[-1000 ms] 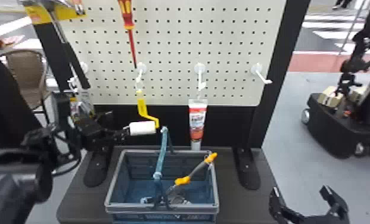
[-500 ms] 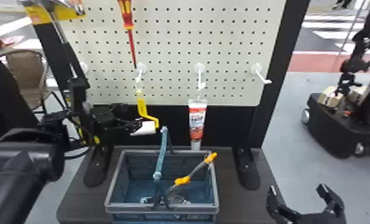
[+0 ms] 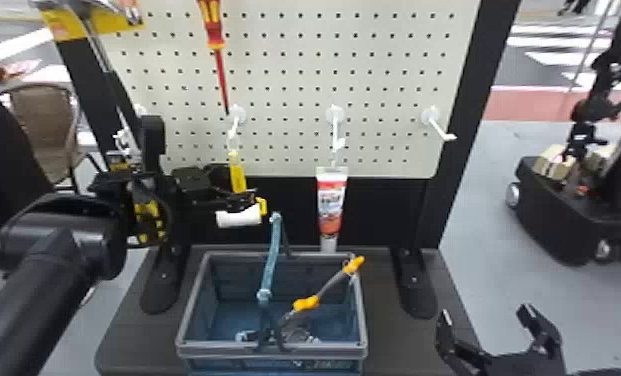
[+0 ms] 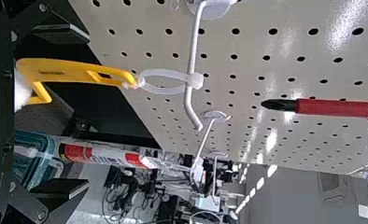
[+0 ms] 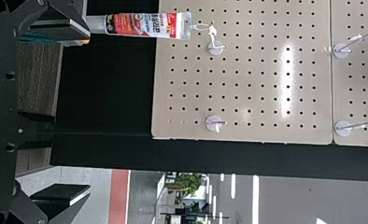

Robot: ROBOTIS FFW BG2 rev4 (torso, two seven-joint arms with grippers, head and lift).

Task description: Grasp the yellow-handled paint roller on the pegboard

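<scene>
Nearest, at the lower right, the right gripper (image 3: 484, 322) hangs beside the dark counter (image 3: 139, 335), its two black fingers spread wide and holding nothing.

On the counter sits a blue-grey plastic basket (image 3: 269, 347). Inside it leans a pair of pliers with orange grips (image 3: 324, 295).

Behind the basket's left corner, the left arm comes in from the lower left and its left gripper (image 3: 241, 200) is up against the yellow-handled paint roller (image 3: 236, 172). In the left wrist view the fingers stand well apart, with the yellow handle and the white roller sleeve in the gap between them, not clamped. The roller hangs upright by a white loop (image 4: 168, 81) from a white hook (image 3: 235, 117) on the pegboard (image 3: 374, 75), its white sleeve at the bottom, just above the basket's back rim.

To the right of the roller, a red and white tube (image 3: 331, 200) hangs from the next hook, cap downward. A third hook farther right is bare.

Higher on the board, above the roller's hook, a red and yellow screwdriver (image 3: 215, 40) hangs tip down.
</scene>
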